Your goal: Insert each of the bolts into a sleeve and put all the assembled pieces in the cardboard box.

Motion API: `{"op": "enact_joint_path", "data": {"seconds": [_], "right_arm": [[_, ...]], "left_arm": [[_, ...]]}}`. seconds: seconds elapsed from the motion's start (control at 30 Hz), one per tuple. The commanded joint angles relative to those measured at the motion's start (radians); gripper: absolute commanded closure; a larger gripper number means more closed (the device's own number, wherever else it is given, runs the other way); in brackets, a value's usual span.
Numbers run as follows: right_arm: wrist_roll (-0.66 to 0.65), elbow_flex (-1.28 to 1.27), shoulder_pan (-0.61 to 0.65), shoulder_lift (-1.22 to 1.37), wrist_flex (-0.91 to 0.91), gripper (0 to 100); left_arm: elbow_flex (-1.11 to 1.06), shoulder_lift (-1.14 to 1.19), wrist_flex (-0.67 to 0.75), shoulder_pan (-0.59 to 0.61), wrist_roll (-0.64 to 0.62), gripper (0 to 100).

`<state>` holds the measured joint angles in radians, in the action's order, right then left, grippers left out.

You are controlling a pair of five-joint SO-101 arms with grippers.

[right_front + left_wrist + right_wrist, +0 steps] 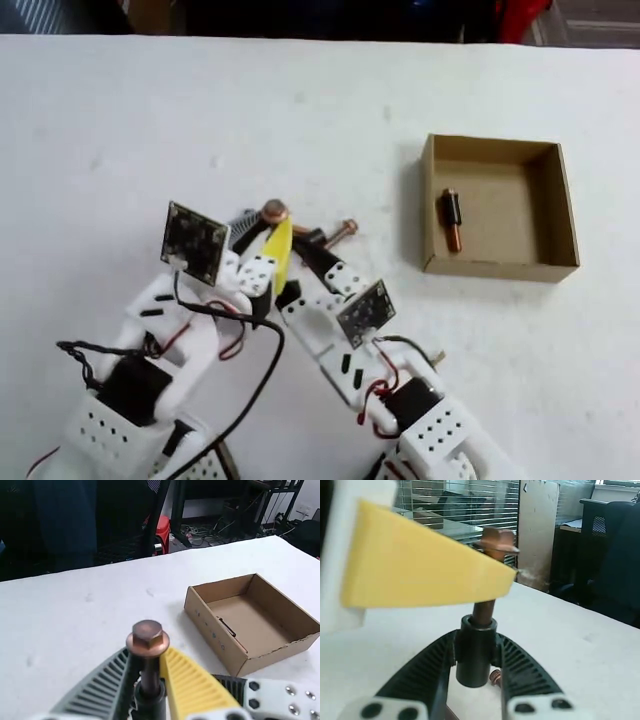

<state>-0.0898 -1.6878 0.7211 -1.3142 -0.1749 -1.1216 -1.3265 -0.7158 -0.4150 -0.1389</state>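
A copper bolt (273, 211) stands upright, head up, with my left gripper (268, 228) shut on its shank between a grey and a yellow finger (192, 682). Its lower end sits in a black sleeve (473, 662), which my right gripper (475, 645) holds shut between black fingers. From the left wrist view the bolt head (147, 636) sits above the sleeve (150, 700). A second copper bolt (345, 229) lies on the table just beyond the grippers. The cardboard box (500, 268) stands to the right with one assembled piece (452, 220) inside.
The white table (200, 120) stretches wide behind and to the left of the grippers. Both arms crowd the near middle, with loose cables (250, 360) between them. The box's open top faces up, its near wall (210, 630) toward the grippers.
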Motion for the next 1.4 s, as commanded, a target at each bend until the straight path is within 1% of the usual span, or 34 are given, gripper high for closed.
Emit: {"op": "enact_joint_path", "data": {"seconds": [0.0, 0.27, 0.33, 0.53, 0.6, 0.97, 1.1, 1.2, 1.27, 1.37], "right_arm": [[0.006, -0.008, -0.016, -0.018, -0.028, 98.1], [0.006, -0.008, -0.018, -0.018, -0.027, 98.1], [0.006, -0.008, -0.018, -0.018, -0.027, 98.1], [0.006, -0.008, -0.018, -0.018, -0.027, 98.1], [0.006, -0.008, -0.018, -0.018, -0.027, 98.1], [0.006, -0.008, -0.018, -0.018, -0.025, 98.1], [0.006, -0.008, -0.018, -0.018, -0.025, 98.1], [0.006, -0.008, -0.018, -0.018, -0.025, 98.1], [0.006, -0.008, -0.018, -0.018, -0.025, 98.1], [0.006, -0.008, -0.018, -0.018, -0.025, 98.1]], "left_arm": [[-0.011, 0.001, -0.006, -0.016, 0.006, 97], [-0.018, 0.001, -0.006, -0.016, 0.012, 97], [-0.018, 0.001, -0.006, -0.016, 0.012, 96], [-0.018, 0.001, -0.012, -0.015, 0.006, 77], [-0.018, 0.001, -0.012, -0.010, 0.006, 75], [-0.018, 0.001, -0.009, -0.007, 0.014, 74], [-0.014, 0.005, -0.006, 0.047, 0.015, 74], [-0.018, 0.007, -0.006, 0.094, 0.080, 74], [-0.018, 0.007, -0.006, 0.125, 0.095, 74], [-0.018, 0.004, -0.006, 0.134, 0.097, 74]]}}
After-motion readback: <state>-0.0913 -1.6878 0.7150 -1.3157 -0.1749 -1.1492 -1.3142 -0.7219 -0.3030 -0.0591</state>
